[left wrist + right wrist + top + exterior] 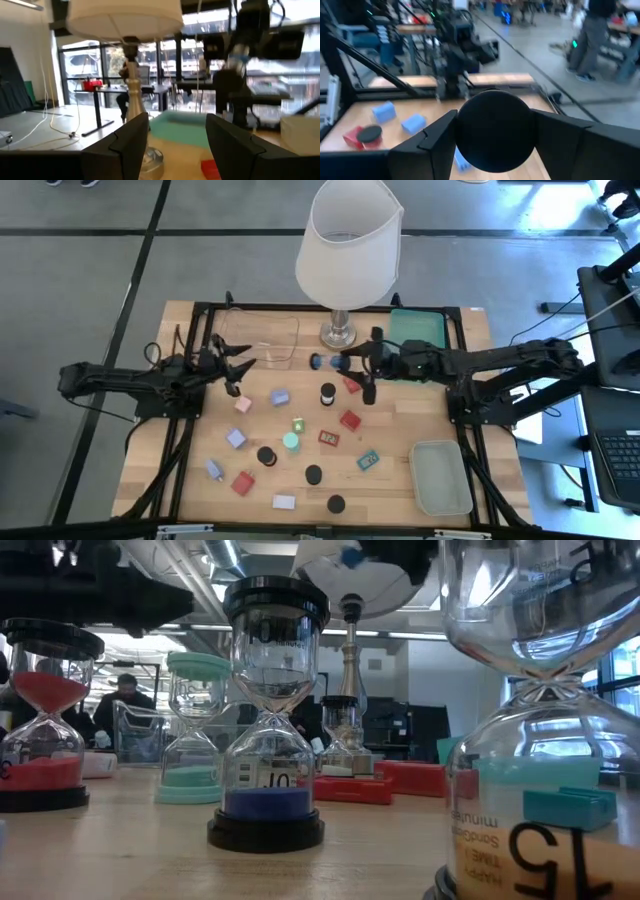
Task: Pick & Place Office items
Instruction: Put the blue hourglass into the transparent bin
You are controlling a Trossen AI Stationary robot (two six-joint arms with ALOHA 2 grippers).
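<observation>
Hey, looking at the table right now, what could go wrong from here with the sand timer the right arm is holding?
The right gripper holds a blue sand timer by its black round cap, close beside the lamp. Swinging it could knock the lamp base. A round cap may also slip in the fingers. The left gripper, open near the clear tray, could cross paths with it.

right tool [341,362] holds blue-ended item, seemingly | beside lamp [348,242] base | left tool [240,367] by clear tray [262,338]
</observation>
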